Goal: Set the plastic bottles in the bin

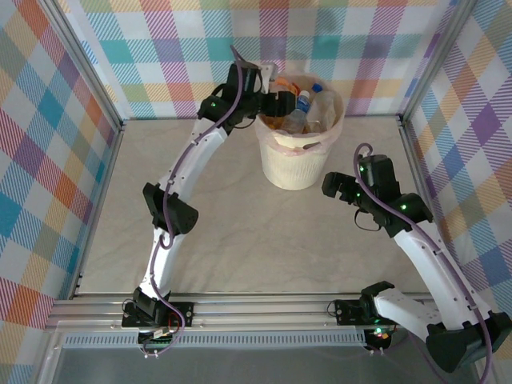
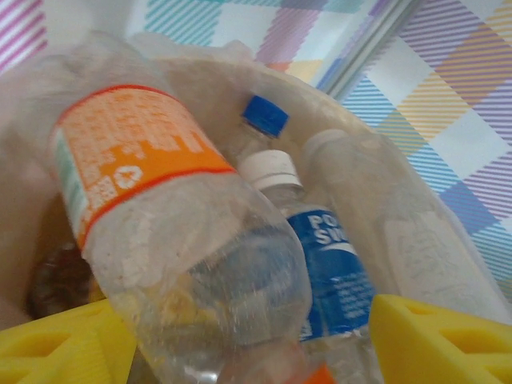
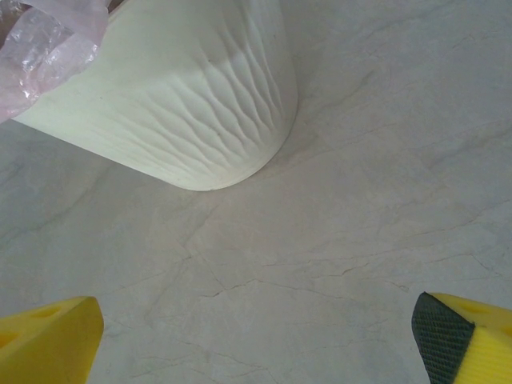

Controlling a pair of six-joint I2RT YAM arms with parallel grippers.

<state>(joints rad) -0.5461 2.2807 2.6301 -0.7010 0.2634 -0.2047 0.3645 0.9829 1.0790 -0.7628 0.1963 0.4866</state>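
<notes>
Marbled tabletop (image 1: 240,232), plaid walls (image 1: 160,56), bin (image 1: 294,164)

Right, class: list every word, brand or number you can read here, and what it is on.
"PO" over "SW": blue label of the white-capped bottle; the rest is not legible.
Orange-label bottle: white print, too blurred to read.
Pale-label bottle at right: unreadable.

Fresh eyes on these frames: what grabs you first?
The cream bin at the table's far middle, pink liner over its rim, is crammed with plastic bottles. The left claw hangs over its rim, jaws apart, an orange-labelled bottle lying between them and a blue-labelled bottle beside it. The right claw hovers open above bare tabletop beside the bin.
</notes>
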